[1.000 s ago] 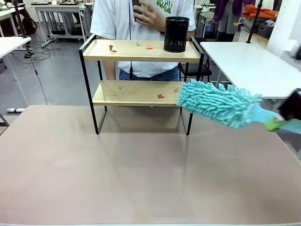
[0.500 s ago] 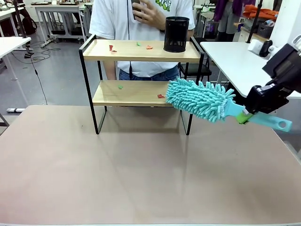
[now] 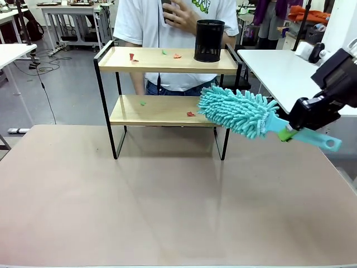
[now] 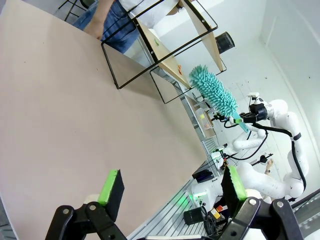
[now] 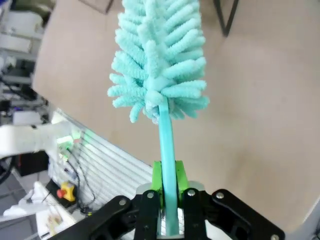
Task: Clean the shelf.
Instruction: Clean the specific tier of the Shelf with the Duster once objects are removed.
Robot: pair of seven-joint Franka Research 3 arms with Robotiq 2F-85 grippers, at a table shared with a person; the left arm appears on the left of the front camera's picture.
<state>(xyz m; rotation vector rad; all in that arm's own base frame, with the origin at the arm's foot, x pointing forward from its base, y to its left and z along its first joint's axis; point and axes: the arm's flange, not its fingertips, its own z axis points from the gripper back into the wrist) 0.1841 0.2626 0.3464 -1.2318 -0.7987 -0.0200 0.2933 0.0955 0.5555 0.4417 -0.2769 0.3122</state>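
At the table's (image 3: 167,212) far middle stands the shelf (image 3: 162,110) — the right gripper (image 3: 288,133) pinches the handle of a teal duster (image 3: 237,113), head by the lower board's right end — while the left gripper (image 4: 172,184) hangs spread.

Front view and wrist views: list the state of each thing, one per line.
Shelf, upright, scraps on both boards.
Mesh cup, upright on the top board.
Duster, held, head at the lower board's right end.
Right end effector, shut on the duster's handle.
Left end effector, open, empty.
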